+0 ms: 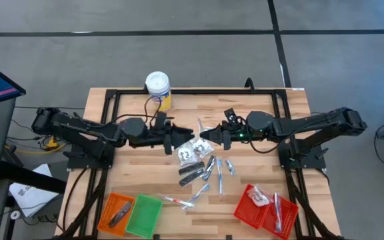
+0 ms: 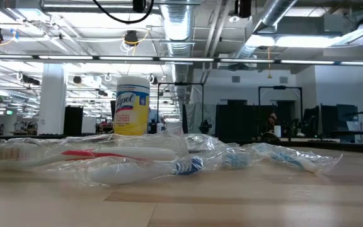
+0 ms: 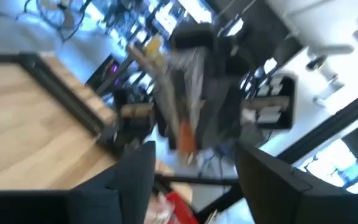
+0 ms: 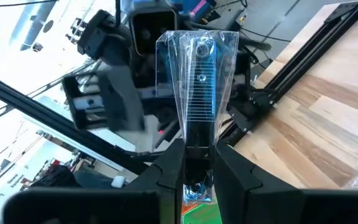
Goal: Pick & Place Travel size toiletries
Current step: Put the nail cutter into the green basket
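Note:
Above the table's middle my two grippers face each other tip to tip. My right gripper is shut on a clear packet with a dark ribbed toiletry inside. My left gripper stands open just short of the packet, which lies ahead of its fingers, not between them. More travel size toiletries lie flat on the wood below: white sachets, silvery sticks, dark narrow ones. In the low view, wrapped toothbrushes lie in front. My right gripper pinches the packet's near end between its two fingers. It comes in level from the table's right side, fingers lying crosswise to the packet. The packet sticks out sideways from the fingertips, lifted clear of the table.
A white-lidded yellow canister stands at the table's far edge. An orange basket and a green basket sit at the near left, and a red basket holding some items at the near right. Black frame rails border the table.

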`<action>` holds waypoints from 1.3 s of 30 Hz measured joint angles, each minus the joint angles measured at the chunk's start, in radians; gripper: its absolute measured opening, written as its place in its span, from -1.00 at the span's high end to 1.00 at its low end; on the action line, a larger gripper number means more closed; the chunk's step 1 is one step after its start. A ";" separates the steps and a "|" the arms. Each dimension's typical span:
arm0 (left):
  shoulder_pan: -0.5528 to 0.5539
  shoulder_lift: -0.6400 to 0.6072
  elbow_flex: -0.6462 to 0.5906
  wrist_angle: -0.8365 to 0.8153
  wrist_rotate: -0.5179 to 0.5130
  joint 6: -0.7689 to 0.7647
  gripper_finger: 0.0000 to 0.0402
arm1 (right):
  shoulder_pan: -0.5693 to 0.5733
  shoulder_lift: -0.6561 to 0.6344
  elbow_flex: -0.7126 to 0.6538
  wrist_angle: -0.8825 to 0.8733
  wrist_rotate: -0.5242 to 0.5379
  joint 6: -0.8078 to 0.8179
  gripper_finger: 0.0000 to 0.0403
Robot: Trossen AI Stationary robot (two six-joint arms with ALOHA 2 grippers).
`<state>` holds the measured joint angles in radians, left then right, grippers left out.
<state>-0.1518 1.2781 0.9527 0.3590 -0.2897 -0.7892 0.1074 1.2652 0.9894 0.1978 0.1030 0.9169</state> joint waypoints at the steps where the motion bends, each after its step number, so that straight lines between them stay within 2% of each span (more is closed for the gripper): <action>1: 0.005 0.000 0.000 0.020 0.000 0.004 -0.10 | 0.000 0.000 0.000 0.001 0.002 0.000 0.73; 8: 0.063 0.005 0.000 0.054 0.048 0.020 -0.21 | 0.000 0.000 0.000 0.016 0.004 0.000 0.73; 15: 0.110 0.085 -0.001 0.247 0.160 -0.022 -0.20 | -0.005 0.000 0.000 0.023 0.011 -0.003 0.72; 28: 0.105 0.127 0.000 0.252 0.182 -0.033 -0.19 | -0.005 0.000 0.000 0.021 0.011 -0.001 0.72; 32: 0.105 0.127 0.000 0.255 0.186 -0.032 -0.08 | -0.005 0.000 0.000 0.021 0.011 0.000 0.72; 39: 0.110 0.127 0.000 0.256 0.187 -0.025 0.28 | -0.005 0.000 0.000 0.021 0.011 0.000 0.72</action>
<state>-0.0414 1.4055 0.9524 0.6151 -0.1032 -0.8144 0.1024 1.2652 0.9894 0.2192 0.1138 0.9165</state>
